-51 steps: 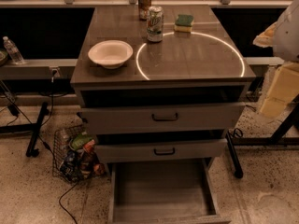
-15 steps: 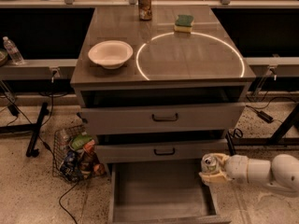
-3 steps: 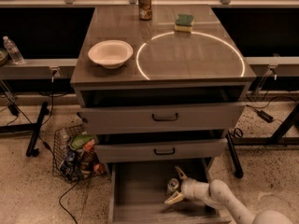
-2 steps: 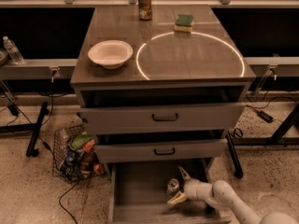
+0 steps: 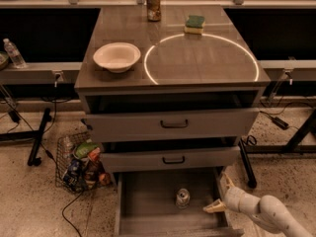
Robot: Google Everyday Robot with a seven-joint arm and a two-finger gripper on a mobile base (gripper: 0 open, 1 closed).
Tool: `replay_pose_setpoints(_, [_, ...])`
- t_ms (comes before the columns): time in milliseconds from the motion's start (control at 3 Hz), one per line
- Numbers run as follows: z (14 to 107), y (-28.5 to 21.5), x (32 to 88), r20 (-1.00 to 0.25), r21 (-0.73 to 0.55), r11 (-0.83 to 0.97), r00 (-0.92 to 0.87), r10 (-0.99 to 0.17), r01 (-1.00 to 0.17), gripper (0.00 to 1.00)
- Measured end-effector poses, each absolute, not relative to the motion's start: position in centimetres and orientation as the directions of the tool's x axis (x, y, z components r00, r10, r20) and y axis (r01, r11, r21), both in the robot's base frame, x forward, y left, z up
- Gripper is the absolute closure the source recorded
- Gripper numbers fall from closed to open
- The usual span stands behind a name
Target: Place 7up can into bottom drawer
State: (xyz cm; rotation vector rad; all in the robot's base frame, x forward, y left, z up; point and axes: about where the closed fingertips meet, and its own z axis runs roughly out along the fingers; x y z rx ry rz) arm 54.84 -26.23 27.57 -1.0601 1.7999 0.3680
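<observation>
- The 7up can [image 5: 182,197] stands upright inside the bottom drawer [image 5: 143,201], roughly mid-floor.
- The gripper [image 5: 221,195] hangs by the drawer's right wall, fingers spread wide, holding nothing.
- I'd lift away up and right so nothing clips the can.

Smooth, cream-coloured plastic gripper [image 5: 216,193] hangs at the right edge of the matt grey bottom drawer [image 5: 148,206], fingers spread. Inside stands the 7up can [image 5: 182,197], its metal top shiny. The cabinet top [image 5: 197,58] looks like softly glossy wood grain.
</observation>
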Motion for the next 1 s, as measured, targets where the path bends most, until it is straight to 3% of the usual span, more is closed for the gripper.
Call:
replay_pose_setpoints(333, [33.8, -32.6, 51.8, -0.81, -0.28, 0.651, -0.191, -0.555, -0.705, 0.0])
replay_pose_setpoints(1000, [36.0, -33.8, 50.6, -0.793, -0.306, 0.656, -0.196, -0.576, -0.69, 0.0])
